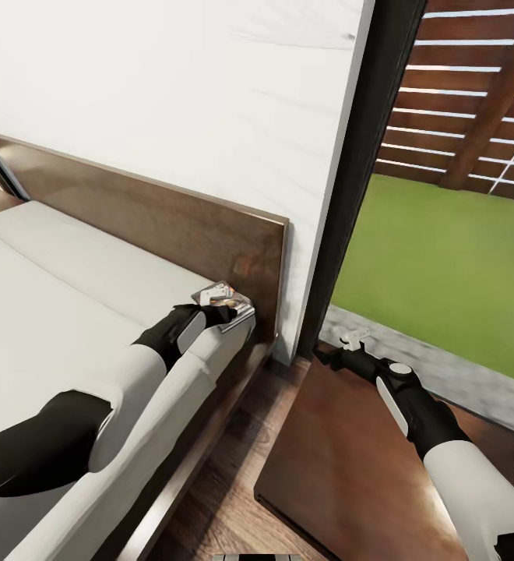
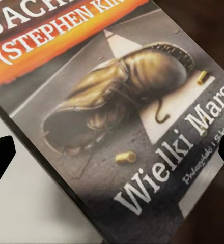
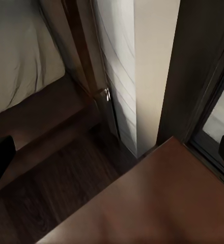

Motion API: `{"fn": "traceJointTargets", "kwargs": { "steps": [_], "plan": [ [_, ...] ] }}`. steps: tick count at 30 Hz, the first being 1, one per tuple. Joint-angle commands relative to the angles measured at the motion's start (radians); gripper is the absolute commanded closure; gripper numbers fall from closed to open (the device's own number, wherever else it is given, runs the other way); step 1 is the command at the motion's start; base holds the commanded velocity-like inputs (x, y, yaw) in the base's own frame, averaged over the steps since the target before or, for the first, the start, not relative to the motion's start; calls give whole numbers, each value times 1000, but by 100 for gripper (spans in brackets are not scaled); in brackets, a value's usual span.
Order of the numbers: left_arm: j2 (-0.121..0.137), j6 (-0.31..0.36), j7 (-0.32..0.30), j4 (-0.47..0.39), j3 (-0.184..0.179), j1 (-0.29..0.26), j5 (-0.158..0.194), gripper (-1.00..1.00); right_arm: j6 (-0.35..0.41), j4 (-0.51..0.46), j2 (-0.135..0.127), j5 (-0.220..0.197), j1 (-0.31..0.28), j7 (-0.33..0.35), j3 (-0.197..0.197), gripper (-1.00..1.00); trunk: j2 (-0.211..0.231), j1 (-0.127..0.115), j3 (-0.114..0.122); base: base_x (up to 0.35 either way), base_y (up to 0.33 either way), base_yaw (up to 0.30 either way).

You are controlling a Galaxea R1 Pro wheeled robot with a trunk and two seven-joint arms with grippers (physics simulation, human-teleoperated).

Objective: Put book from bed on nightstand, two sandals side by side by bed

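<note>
The small thin paperback book point(image 1: 224, 304), with its greyish cover, orange band and white lettering, lies at the corner of the pale grey-white mattress of the large low bed point(image 1: 62, 312), close to the wide plain brown wooden headboard point(image 1: 171, 226). The left claw point(image 1: 220, 313) is right at the book, its black fingers meeting the book's near edge in the head view. In the left wrist view the book point(image 2: 117, 117) lies between the two black fingertips point(image 2: 0, 160), which stand spread at either side of the cover, apart from each other. Whether the fingers touch the book I cannot tell. The cover shows a worn golden-brown boot picture and the words "Wielki Marsz".

The left arm stretches forward across the mattress from the near left, its white forearm low over the bedding and the black wrist pointing toward the headboard corner.

The right claw point(image 1: 343, 354) hovers over the far corner of the low dark brown glossy wooden nightstand point(image 1: 327, 460), near the tall dark window frame point(image 1: 366, 156). Its fingers look parted, with nothing between them; in the right wrist view the black fingertips point(image 3: 1, 157) sit wide at both edges above the nightstand top point(image 3: 158, 203) and the brown wood-plank floor point(image 3: 56, 188). The right arm reaches forward from the lower right, white forearm angled upward over the nightstand.
</note>
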Motion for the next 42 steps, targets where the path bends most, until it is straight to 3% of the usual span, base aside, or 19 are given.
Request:
{"fn": "traceJointTargets", "kwargs": {
  "steps": [1,16,26,37,42],
  "plan": [
    [0,0,0,0,0,0,0,-100,0,0,0,0,0,0,0,-100,0,0,0,0,0,0],
    [15,-1,3,1,2,0,2,-100,0,1,0,0,0,0,0,-100,0,0,0,0,0,0],
    [48,0,4,-6,2,0,0,-100,0,0,0,0,0,-1,1,-100,0,0,0,0,0,0],
    [57,5,4,-12,1,0,-3,-100,1,-11,0,0,0,0,2,-100,0,0,0,0,0,0],
    [76,18,3,-41,-1,0,-5,-100,1,-11,-1,0,0,0,2,-100,7,-4,3,0,0,0]
  ]
}}
